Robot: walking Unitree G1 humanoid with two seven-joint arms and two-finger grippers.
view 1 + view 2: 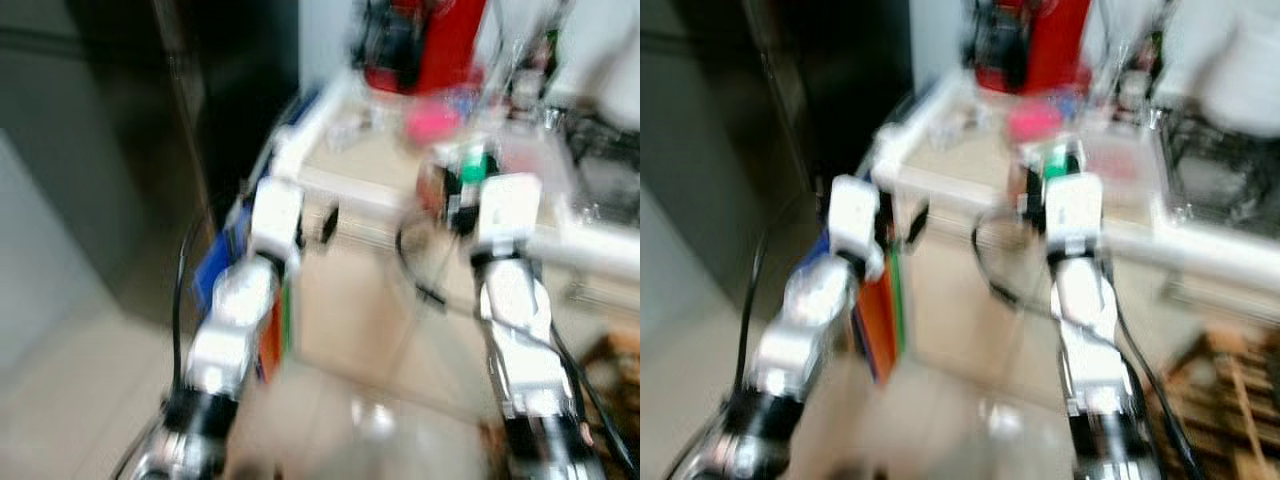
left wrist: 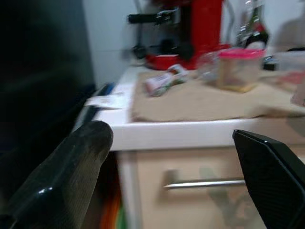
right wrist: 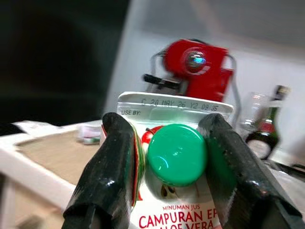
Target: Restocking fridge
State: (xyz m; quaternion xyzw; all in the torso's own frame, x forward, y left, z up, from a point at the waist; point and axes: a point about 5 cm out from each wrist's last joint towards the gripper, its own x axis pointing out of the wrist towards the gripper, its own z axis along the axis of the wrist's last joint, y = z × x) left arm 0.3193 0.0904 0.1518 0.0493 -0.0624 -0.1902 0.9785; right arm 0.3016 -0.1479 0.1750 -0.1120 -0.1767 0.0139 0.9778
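My right gripper point(image 3: 167, 162) is shut on a juice carton point(image 3: 178, 200) with a round green cap point(image 3: 177, 154); the two black fingers press its sides. In the blurred head views the carton point(image 1: 462, 172) is held up in front of the white counter's edge point(image 1: 360, 190). My left gripper point(image 2: 174, 167) is open with nothing between its fingers, level with the counter's front edge and a drawer handle point(image 2: 205, 183). The dark fridge point(image 1: 120, 130) stands to the left of the counter.
On the counter lie a beige mat point(image 2: 200, 100), a red coffee machine point(image 2: 190, 28), a pink-lidded jar point(image 2: 238, 67), a small wrapped packet point(image 2: 164, 78) and a dark bottle point(image 3: 267, 129). Blue, orange and green flat items point(image 1: 880, 310) lean between fridge and cabinet.
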